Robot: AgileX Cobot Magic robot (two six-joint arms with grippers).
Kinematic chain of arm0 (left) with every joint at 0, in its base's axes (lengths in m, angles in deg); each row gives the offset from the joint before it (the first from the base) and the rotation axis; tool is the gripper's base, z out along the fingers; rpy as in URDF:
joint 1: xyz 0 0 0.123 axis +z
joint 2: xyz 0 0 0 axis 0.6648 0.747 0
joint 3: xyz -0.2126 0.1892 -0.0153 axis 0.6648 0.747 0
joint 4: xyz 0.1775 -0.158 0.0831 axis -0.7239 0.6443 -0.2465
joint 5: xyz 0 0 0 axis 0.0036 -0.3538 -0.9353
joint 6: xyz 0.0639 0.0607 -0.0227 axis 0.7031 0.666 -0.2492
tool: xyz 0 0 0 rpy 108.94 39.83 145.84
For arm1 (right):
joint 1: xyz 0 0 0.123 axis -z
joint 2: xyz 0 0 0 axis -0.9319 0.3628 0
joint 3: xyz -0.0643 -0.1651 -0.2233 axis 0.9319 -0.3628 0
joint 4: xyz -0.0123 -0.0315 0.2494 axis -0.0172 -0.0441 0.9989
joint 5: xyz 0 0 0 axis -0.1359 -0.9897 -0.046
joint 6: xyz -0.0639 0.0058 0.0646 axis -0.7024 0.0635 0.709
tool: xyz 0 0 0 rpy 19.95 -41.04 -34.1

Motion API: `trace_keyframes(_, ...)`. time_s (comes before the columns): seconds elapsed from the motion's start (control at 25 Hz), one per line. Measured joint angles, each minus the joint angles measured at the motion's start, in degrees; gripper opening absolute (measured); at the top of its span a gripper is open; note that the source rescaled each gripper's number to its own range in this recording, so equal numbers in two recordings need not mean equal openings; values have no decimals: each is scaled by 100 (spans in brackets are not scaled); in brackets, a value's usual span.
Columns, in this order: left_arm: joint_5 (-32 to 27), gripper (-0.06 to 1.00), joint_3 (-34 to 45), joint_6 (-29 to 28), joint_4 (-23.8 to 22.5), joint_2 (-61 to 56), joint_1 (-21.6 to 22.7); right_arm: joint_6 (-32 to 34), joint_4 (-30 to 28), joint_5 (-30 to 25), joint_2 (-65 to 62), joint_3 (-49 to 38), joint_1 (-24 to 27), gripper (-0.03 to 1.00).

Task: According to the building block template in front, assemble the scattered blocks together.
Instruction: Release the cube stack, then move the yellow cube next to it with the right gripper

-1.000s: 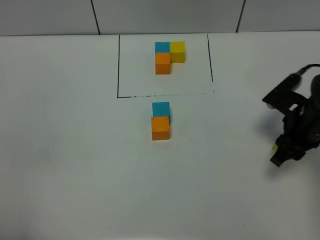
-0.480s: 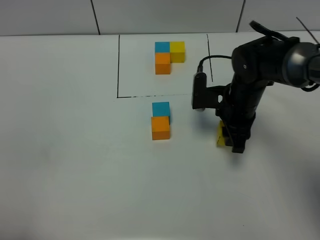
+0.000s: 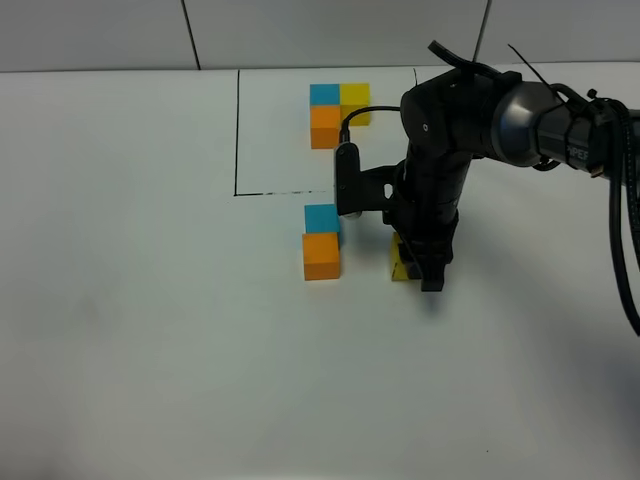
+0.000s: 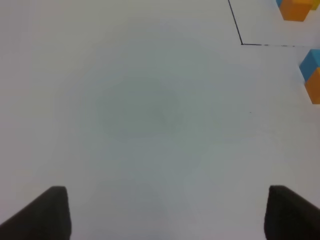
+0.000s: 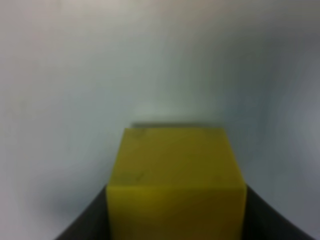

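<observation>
Pinching the yellow cube (image 3: 401,265) between its pressed-in fingers, the right pincer (image 3: 417,268) points down at the white bench (image 3: 150,350) near its middle, the cube sitting low against the surface; in the right wrist view the yellow cube (image 5: 177,185) fills the space between the two dark fingers. Just beside it, toward the left edge of the bench, the orange cube (image 3: 321,256) and the sky blue cube (image 3: 321,218) sit touching in a line, the blue one on the far side. Beyond them, toward the far edge, the building block template (image 3: 339,114) lies inside a thin black outline (image 3: 237,130): blue, yellow and orange cubes packed into an L. The left pincer (image 4: 165,212) hangs with fingers spread over bare bench, holding nothing, well apart from the cubes.
</observation>
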Motion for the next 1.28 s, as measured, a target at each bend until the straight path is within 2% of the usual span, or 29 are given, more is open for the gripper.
trace_keyframes(0.68,0,67,0,0,0,0,0,-208,99,281,183,176,-222,1)
trace_keyframes(0.92,0,67,0,0,0,0,0,-189,307,372,187,176,-281,1)
trace_keyframes(1.28,0,67,0,0,0,0,0,-71,321,549,187,176,-288,1)
